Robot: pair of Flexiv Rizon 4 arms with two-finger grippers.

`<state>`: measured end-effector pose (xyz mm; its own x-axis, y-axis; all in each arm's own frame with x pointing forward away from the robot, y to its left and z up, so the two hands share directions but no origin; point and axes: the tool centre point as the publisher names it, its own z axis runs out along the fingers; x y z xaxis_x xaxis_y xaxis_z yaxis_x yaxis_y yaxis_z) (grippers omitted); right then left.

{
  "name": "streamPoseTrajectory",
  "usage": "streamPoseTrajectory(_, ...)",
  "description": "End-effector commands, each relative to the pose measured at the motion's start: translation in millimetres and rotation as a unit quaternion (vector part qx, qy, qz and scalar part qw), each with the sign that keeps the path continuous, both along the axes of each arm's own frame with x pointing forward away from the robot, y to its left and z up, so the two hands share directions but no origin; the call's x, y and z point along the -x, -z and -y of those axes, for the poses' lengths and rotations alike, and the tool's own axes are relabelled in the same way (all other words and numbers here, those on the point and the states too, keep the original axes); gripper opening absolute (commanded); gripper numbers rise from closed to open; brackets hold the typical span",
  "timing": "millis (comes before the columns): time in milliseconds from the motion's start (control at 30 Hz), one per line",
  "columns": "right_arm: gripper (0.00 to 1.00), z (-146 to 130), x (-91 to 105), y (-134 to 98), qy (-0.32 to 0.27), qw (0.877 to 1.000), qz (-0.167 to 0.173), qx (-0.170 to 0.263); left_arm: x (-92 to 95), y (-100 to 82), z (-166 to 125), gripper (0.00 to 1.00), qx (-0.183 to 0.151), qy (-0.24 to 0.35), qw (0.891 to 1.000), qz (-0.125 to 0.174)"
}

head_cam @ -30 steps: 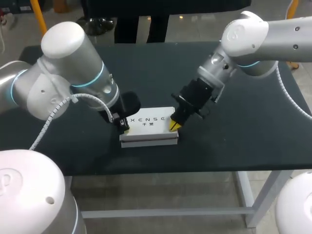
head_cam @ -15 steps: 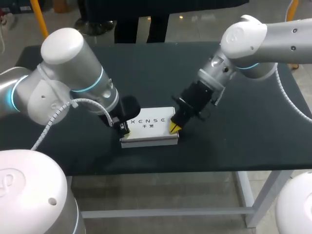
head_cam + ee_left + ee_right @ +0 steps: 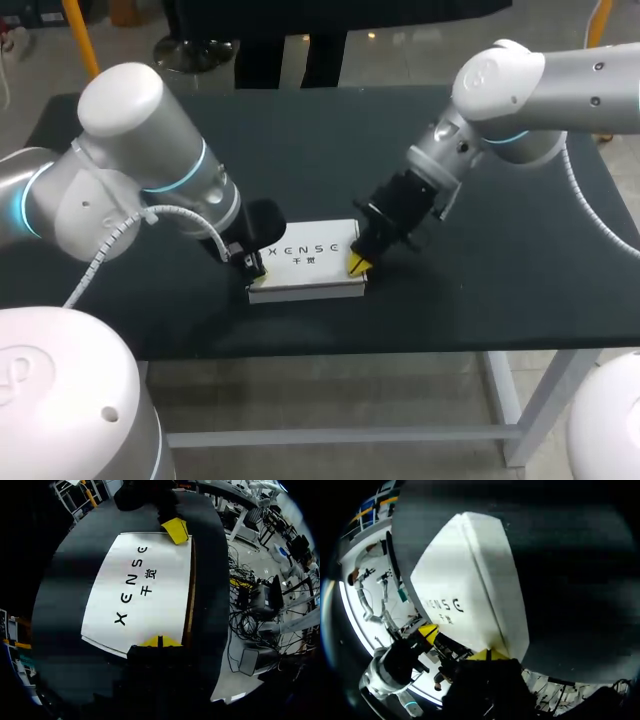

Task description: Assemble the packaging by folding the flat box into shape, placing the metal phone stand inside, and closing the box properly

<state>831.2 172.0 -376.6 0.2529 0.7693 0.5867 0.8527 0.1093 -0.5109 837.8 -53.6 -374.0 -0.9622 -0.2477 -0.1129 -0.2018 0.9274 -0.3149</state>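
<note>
A white box (image 3: 305, 265) with dark lettering on its lid lies closed near the table's front edge. My left gripper (image 3: 252, 264) is shut, its yellow tips pressed on the lid at the box's left end. In the left wrist view the lid (image 3: 142, 587) stretches ahead of that gripper (image 3: 159, 641). My right gripper (image 3: 357, 262) is shut too, resting on the lid at the box's right end. The right wrist view has the box (image 3: 470, 585) ahead of its gripper (image 3: 489, 654), with the other arm's yellow tip (image 3: 428, 631) at the far end. No phone stand is visible.
The dark table (image 3: 320, 150) spreads behind and to the right of the box. The box sits close to the table's front edge (image 3: 340, 348).
The left arm's upper links have shifted slightly leftward. Both grippers have moved down slightly, and the box stays where it was.
</note>
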Motion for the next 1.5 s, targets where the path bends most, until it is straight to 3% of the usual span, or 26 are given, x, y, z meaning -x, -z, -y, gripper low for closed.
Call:
streamPoseTrajectory(33,0.00,4,4.1,-13,0.005,1.000,0.023,-0.002,11.0,-7.6,0,0.00,-0.003,0.000,1.000,0.019)
streamPoseTrajectory(267,0.00,4,6.3,-23,0.004,0.999,0.044,-0.007,10.4,-13.8,5,0.00,-0.008,0.007,1.000,0.026)
streamPoseTrajectory(700,0.00,6,0.6,8,0.007,1.000,0.004,-0.009,1.5,6.9,3,0.00,-0.001,0.004,1.000,-0.006)
streamPoseTrajectory(833,0.00,8,3.0,6,0.006,1.000,0.007,-0.015,7.7,0.4,5,0.00,0.000,0.003,1.000,-0.001)
streamPoseTrajectory(933,0.00,13,5.9,-10,0.007,0.999,0.027,-0.022,15.6,-10.8,9,0.00,0.000,0.001,1.000,0.006)
streamPoseTrajectory(967,0.00,15,6.6,-18,0.007,0.999,0.042,-0.028,19.2,-16.5,11,0.04,0.004,-0.003,1.000,0.005)
streamPoseTrajectory(1033,0.00,19,7.1,-29,0.003,0.998,0.060,-0.034,22.9,-23.1,14,0.38,0.007,-0.018,1.000,0.001)
streamPoseTrajectory(1067,0.03,22,6.5,-37,-0.001,0.996,0.076,-0.040,27.2,-28.8,17,0.51,0.007,-0.019,1.000,0.001)
streamPoseTrajectory(1100,0.09,23,5.9,-42,-0.004,0.995,0.087,-0.042,29.2,-31.1,19,0.71,0.009,-0.026,1.000,0.000)
streamPoseTrajectory(1133,0.29,27,4.5,-50,-0.011,0.993,0.109,-0.047,33.1,-36.9,22,1.00,0.010,-0.039,0.999,-0.004)
streamPoseTrajectory(1233,0.47,36,2.1,-68,-0.022,0.984,0.164,-0.059,42.5,-48.5,30,1.00,0.011,-0.067,0.998,-0.017)
streamPoseTrajectory(1267,0.77,40,0.5,-73,-0.022,0.982,0.177,-0.063,45.6,-52.1,33,1.00,0.013,-0.080,0.996,-0.022)
streamPoseTrajectory(1300,0.98,45,-1.3,-78,-0.022,0.980,0.187,-0.069,48.8,-55.3,35,1.00,0.016,-0.084,0.996,-0.024)
streamPoseTrajectory(1500,1.00,71,-10.3,-100,-0.008,0.965,0.249,-0.080,71.3,-65.7,51,1.00,0.029,-0.153,0.986,-0.064)
